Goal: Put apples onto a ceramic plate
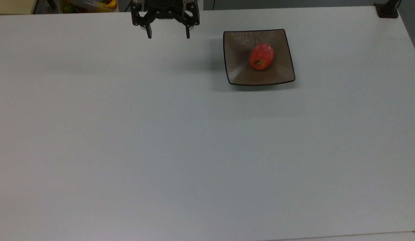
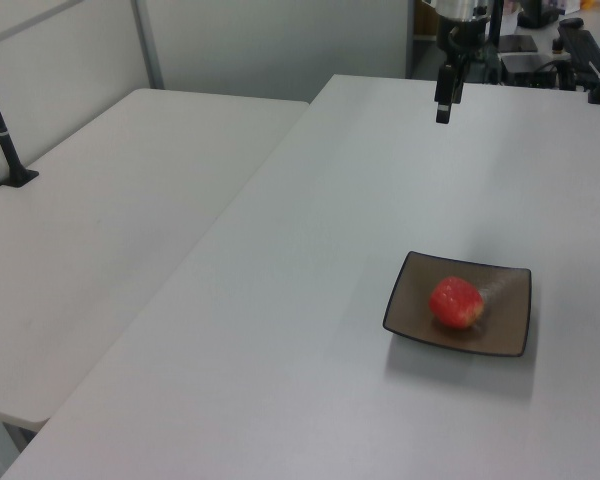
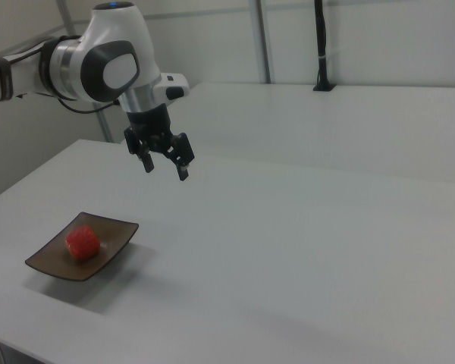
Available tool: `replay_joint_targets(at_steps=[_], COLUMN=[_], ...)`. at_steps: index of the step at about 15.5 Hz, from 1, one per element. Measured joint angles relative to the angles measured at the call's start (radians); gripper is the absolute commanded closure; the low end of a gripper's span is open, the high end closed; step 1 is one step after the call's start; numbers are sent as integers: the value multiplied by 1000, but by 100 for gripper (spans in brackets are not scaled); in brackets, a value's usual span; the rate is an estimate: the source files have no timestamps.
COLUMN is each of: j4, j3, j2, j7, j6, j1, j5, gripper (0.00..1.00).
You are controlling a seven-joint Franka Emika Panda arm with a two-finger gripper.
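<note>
On the white table [image 1: 160,140] we see a broad, matte, unmarked surface that spans nearly the whole top view. In the left view a second pale table [image 2: 90,220] adjoins it along a straight seam, and a black post [image 2: 2,125] stands on a small foot at that table's far edge. Light partition walls [image 3: 379,38] with thin vertical frames close off the room in the right view. At the upper edge of the top view, around 11 o'clock, a bin of coloured items [image 1: 90,5] sits beyond the table, and a black mount [image 1: 387,9] occupies the corner at 2 o'clock.

The ceramic plate [image 1: 281,72] lies flat on the table at about 1 o'clock from the centre of the top view. The apple [image 1: 261,56] rests inside it, close to the middle, with its stem dimple turned toward 7 o'clock.

The gripper [image 1: 168,34] hangs above the table at 11 o'clock in the top view, carried by the white arm [image 3: 98,64]. Its two black fingers [image 1: 149,32] point downward and stand spread wide with nothing between them. From the gripper, the apple lies at roughly 4 o'clock in the top view, well apart. In the right view the gripper [image 3: 165,169] is raised clear of the table, and the plate [image 3: 49,267] with the apple [image 3: 83,242] sits at 7 o'clock from it.
</note>
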Motion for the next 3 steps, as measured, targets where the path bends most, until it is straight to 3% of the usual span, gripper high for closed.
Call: replay_joint_targets(at_steps=[3], j4=[-1], j3=[0], j2=[5], j7=[-1], j6=[0], j1=[0], j5=[0], gripper=[0])
